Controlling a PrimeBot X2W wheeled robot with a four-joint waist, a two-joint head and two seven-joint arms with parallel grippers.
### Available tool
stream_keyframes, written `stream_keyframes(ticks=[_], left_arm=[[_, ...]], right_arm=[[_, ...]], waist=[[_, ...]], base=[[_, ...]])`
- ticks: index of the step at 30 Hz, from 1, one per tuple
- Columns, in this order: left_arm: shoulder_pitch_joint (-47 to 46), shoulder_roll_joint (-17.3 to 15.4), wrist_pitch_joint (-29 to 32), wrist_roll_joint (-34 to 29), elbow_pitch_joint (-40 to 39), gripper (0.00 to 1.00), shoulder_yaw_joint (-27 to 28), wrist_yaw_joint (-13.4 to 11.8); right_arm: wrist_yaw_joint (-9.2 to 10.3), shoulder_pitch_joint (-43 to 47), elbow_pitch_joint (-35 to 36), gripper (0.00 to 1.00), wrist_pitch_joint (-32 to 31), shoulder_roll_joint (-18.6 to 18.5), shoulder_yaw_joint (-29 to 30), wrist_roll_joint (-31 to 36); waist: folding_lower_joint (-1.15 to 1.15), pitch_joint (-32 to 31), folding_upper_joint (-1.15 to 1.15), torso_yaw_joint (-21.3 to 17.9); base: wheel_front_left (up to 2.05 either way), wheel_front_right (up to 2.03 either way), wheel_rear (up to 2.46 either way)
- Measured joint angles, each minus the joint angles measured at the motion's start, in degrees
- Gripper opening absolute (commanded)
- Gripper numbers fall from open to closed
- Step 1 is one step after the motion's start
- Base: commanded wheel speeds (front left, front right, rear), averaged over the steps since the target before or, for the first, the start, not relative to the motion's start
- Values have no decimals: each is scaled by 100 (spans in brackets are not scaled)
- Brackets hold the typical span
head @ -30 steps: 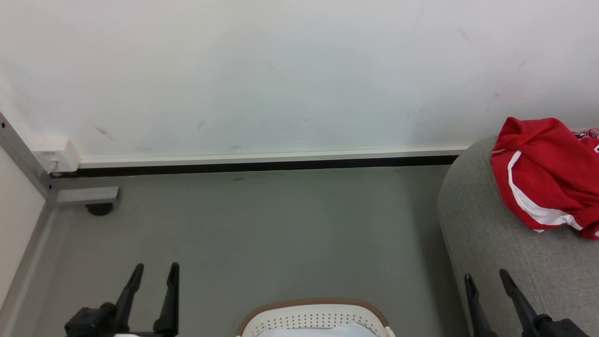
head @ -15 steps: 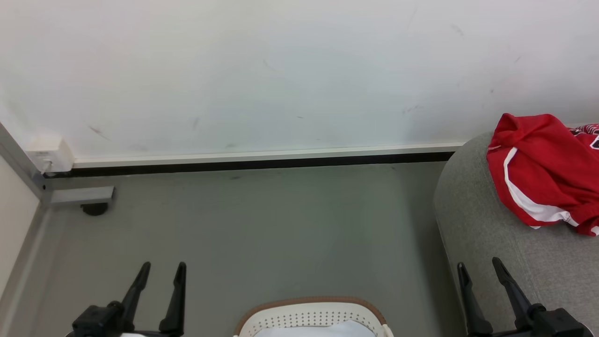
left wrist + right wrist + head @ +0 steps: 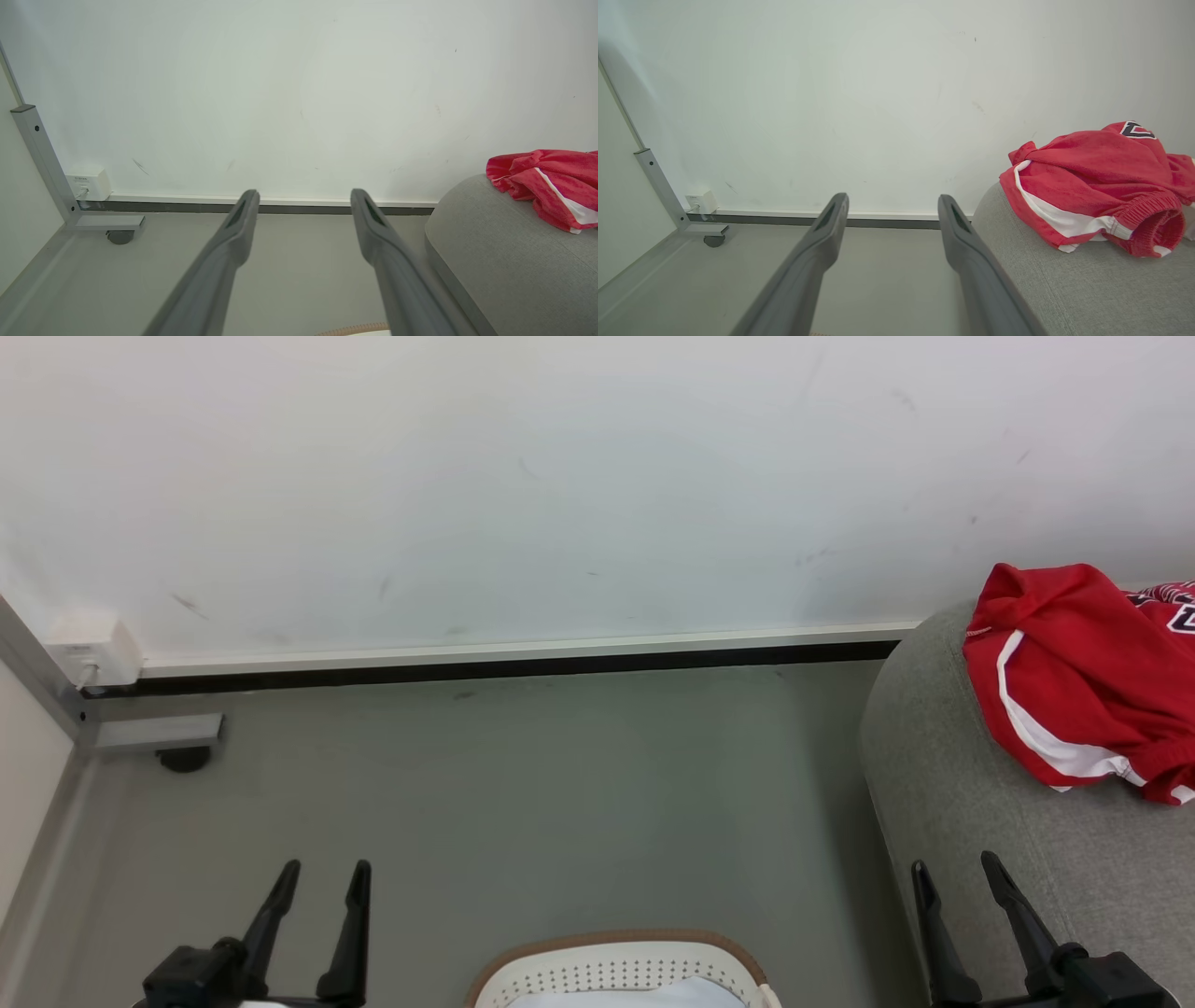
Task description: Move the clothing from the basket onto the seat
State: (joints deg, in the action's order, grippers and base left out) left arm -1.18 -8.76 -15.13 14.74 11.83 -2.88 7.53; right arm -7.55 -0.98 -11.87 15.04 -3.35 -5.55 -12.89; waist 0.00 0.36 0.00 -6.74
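Two grippers wait empty, left gripper [image 3: 325, 868] and right gripper [image 3: 954, 861], fingers spread wide. Mostly the camera has drifted in the last second; the clothing [image 3: 1074, 672] lies unmoved on the seat [image 3: 962, 803], apart from the basket [image 3: 611, 938]: task likely done.

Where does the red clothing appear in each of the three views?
Head view: the clothing lies at the right edge, mid-height, on the seat.
Left wrist view: the clothing is at the right edge, around mid-height.
Right wrist view: the clothing is right of centre, mid-height, and looks larger.
Shared landmark: the white wall box at the skirting, far left in all three.
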Motion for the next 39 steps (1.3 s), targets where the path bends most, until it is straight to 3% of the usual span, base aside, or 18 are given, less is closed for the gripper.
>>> stream_keyframes(ticks=[6, 7, 14, 39], left_arm=[[-7, 1, 0, 2, 32, 100, -5, 0], [-10, 2, 0, 31, 31, 0, -12, -1], [132, 140, 60, 170, 297, 0, -71, 1], [0, 276, 713, 2548, 286, 0, 242, 0]], right_arm=[[0, -1, -20, 100, 0, 4, -3, -14], [0, -1, -21, 0, 0, 5, -3, -14], [-1, 157, -268, 0, -46, 14, -16, -197], [0, 10, -264, 0, -595, -45, 208, -2720]], waist=[[0, 3, 0, 18], [0, 3, 0, 22], [0, 2, 0, 35], [0, -2, 0, 164]], base=[[0, 0, 0], [0, 0, 0], [0, 0, 0], [0, 0, 0]])
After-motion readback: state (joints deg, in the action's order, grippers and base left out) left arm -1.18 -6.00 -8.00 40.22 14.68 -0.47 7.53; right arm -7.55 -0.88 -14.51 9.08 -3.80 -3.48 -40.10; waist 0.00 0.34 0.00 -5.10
